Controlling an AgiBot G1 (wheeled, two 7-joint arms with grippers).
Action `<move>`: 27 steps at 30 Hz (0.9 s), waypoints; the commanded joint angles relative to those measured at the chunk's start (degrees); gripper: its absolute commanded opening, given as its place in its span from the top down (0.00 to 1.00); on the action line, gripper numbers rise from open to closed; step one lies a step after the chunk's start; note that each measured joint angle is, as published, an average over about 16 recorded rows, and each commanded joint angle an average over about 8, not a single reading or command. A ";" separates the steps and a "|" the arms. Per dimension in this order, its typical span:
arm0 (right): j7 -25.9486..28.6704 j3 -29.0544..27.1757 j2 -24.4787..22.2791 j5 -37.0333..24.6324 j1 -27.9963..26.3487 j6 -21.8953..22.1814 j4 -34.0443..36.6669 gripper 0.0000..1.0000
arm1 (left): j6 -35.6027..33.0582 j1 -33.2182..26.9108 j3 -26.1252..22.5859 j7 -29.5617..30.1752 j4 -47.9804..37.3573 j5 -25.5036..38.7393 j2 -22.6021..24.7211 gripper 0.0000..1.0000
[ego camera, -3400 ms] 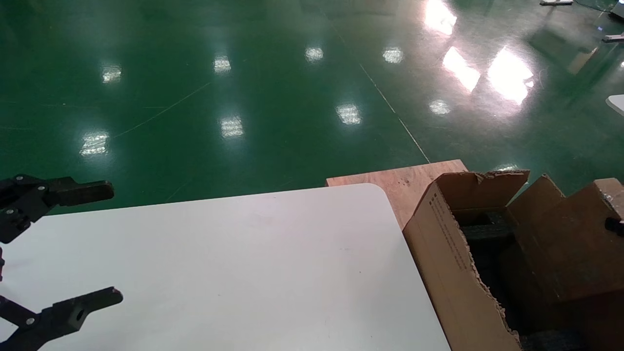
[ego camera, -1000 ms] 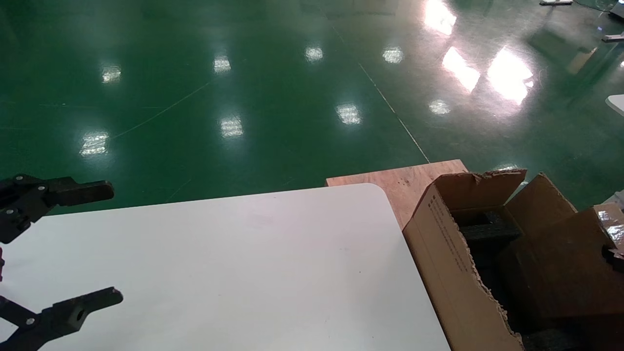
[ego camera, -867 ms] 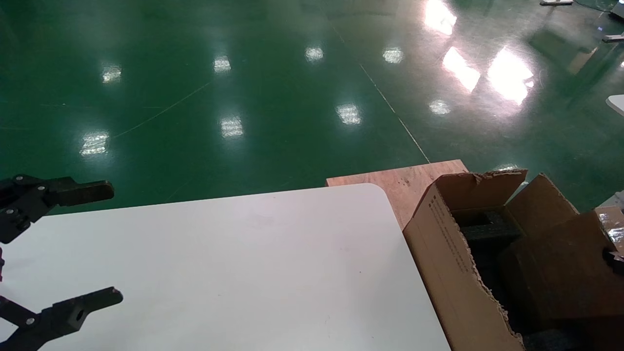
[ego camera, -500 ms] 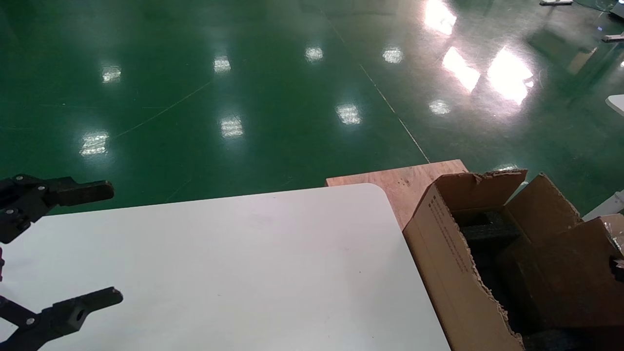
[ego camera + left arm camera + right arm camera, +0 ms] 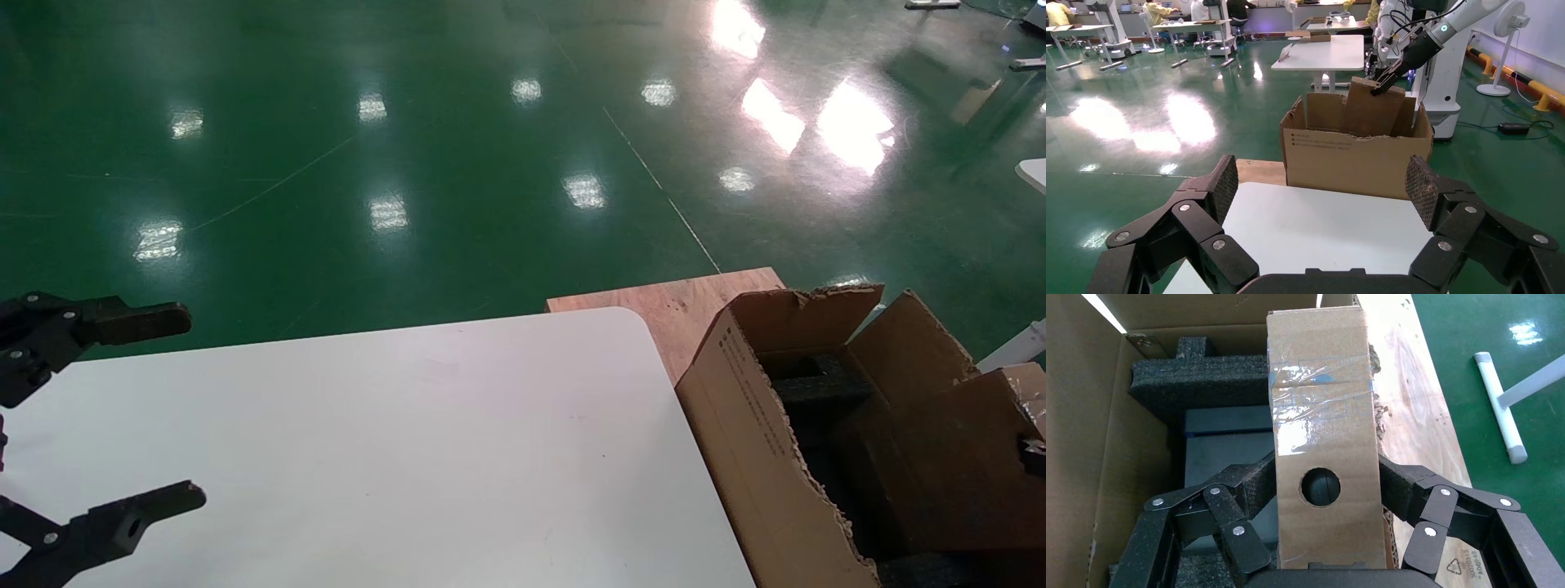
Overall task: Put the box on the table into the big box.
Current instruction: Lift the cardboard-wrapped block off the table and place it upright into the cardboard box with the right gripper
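The right gripper (image 5: 1324,505) is clamped on both flanks of the box (image 5: 1321,435), holding it upright and partly sunk inside the big box (image 5: 748,425), above the black foam (image 5: 1199,380). The big box stands on a plywood board (image 5: 666,298) just off the table's (image 5: 392,441) rounded far right corner. The left gripper (image 5: 147,412) hangs spread wide and empty over the table's left edge.

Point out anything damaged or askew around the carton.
The carton has ragged, torn flap edges along its near wall. The small box, clamped in the right gripper, stands tilted, partly inside above the black foam. The left gripper hangs open over the table.
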State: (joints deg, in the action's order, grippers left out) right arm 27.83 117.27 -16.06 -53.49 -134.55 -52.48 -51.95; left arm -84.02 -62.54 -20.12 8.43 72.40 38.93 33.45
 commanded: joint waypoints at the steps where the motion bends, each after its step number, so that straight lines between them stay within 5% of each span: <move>1: 0.01 0.30 0.22 0.00 -0.05 0.16 0.11 0.76 | 0.00 0.00 0.00 0.00 0.00 0.00 0.00 0.00; 6: -0.31 0.78 0.88 -0.21 -0.04 0.32 0.48 0.14 | 0.01 0.00 0.00 0.00 -0.01 0.00 0.00 0.00; 8: -0.41 0.86 1.06 -0.31 -0.01 0.34 0.58 0.00 | 0.01 0.01 0.00 0.00 -0.01 -0.01 0.00 0.00; 27: -0.39 0.86 0.99 -0.33 0.00 0.41 0.60 0.00 | 0.02 0.01 0.00 -0.01 -0.02 -0.02 0.00 0.00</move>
State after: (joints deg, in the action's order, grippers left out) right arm 27.43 118.14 -15.07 -53.83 -134.55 -52.07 -51.35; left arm -84.00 -62.53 -20.12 8.43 72.38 38.91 33.45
